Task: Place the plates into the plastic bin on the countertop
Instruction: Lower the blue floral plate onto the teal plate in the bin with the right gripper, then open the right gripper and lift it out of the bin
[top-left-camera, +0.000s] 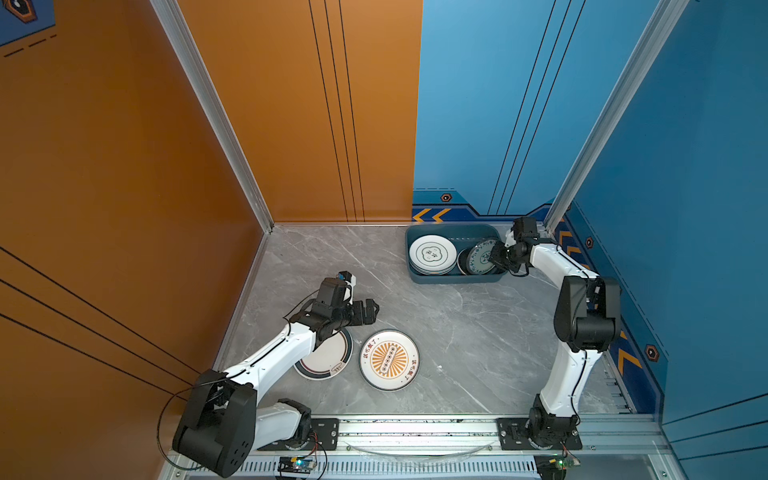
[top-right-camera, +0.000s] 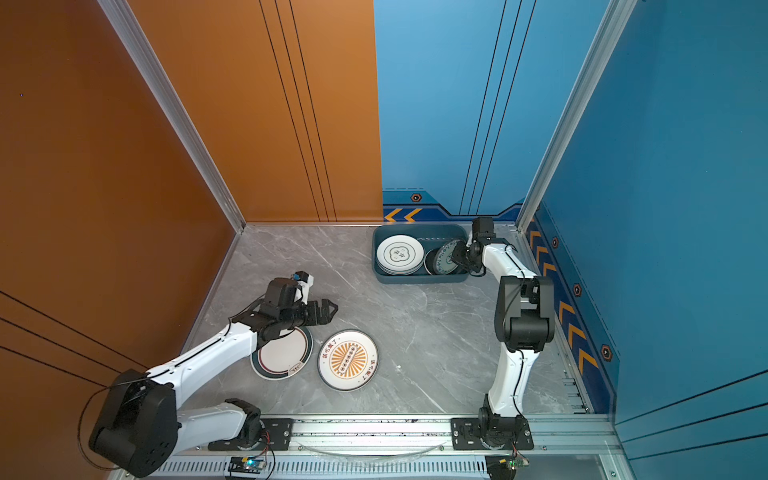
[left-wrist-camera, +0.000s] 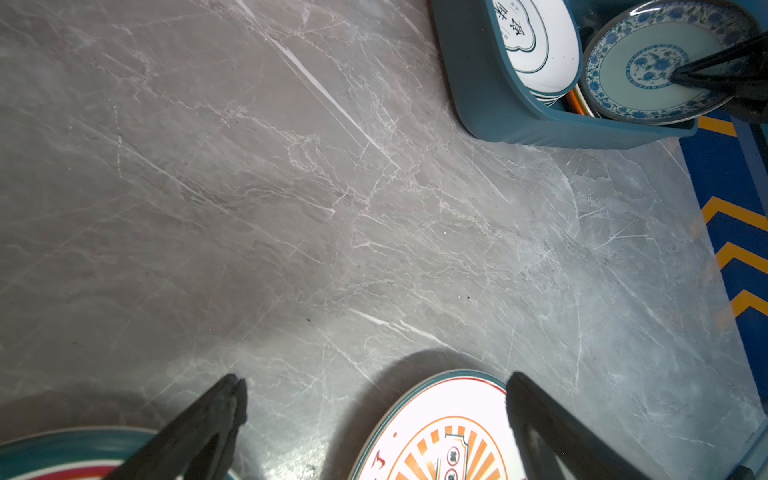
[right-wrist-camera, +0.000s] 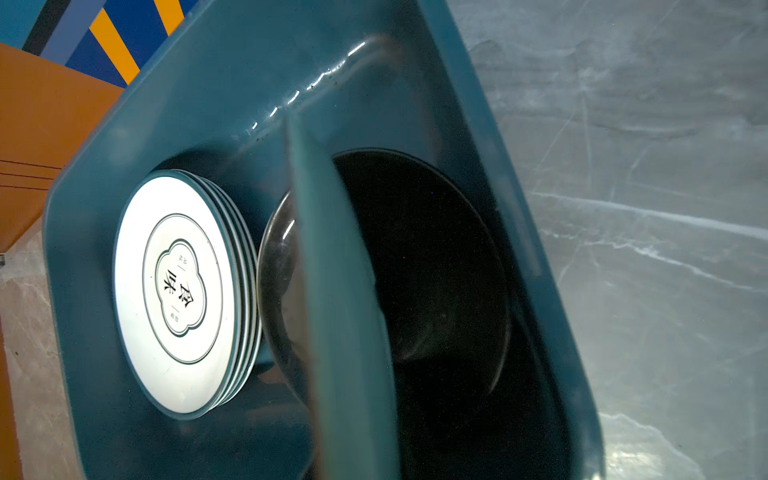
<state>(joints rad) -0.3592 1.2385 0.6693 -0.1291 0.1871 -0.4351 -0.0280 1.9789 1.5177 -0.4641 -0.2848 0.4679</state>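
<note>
Right jaws are gripping tilted patterned plate (top-left-camera: 480, 258) in bin (top-left-camera: 457, 278); ease flat onto black plate (right-wrist-camera: 436, 270). Left jaws gaping, empty.

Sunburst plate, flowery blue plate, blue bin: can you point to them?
sunburst plate (top-left-camera: 389, 360), in a top view, orange middle.
flowery blue plate (left-wrist-camera: 615, 54), left wrist view, pale face.
blue bin (top-left-camera: 453, 277), in a top view, near wall.

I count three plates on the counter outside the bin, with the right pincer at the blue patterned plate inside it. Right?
No, two: the dark-rimmed plate and the sunburst plate, as both top views show. The right pincer is at the blue patterned plate inside the bin.
</note>
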